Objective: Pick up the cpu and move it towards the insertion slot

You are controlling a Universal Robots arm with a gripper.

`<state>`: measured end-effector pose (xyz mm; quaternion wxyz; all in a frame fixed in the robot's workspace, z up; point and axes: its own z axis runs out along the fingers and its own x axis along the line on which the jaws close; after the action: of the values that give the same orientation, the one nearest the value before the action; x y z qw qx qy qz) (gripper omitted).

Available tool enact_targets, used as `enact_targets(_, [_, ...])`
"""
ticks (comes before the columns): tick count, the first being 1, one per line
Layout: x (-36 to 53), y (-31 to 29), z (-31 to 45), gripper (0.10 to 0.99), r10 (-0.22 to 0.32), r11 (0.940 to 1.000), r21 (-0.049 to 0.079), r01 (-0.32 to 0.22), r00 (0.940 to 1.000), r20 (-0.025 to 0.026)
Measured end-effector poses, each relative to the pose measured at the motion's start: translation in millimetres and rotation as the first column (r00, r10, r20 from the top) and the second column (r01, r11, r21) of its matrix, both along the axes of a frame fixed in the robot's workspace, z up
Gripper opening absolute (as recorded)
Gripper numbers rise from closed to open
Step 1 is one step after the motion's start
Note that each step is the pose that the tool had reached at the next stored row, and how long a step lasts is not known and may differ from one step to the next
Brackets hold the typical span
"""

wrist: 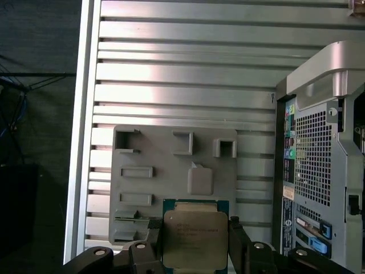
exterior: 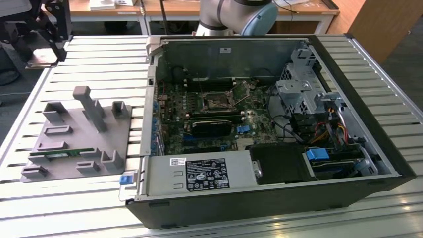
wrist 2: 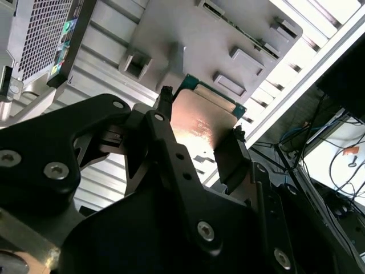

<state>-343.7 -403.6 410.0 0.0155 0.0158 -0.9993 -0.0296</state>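
Jaws closed on cpu (wrist: 193,240) sides; grey holder tray (wrist: 165,171) beyond.

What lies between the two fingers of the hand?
The cpu, clamped by opposite edges between the fingers of the hand; both wrist views show it.

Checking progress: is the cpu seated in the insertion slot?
No, the first wrist view shows the cpu clamped in the gripper over the grey fixture.

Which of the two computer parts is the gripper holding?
The cpu, the square silver-topped chip clamped in the gripper; the long green memory stick lies in the grey fixture.
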Motion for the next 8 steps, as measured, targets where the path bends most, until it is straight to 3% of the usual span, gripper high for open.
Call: enact_targets(8, [9.3,0.0,0.0,0.545,0.0,1.0,0.0,0.0,1.0,-0.0001])
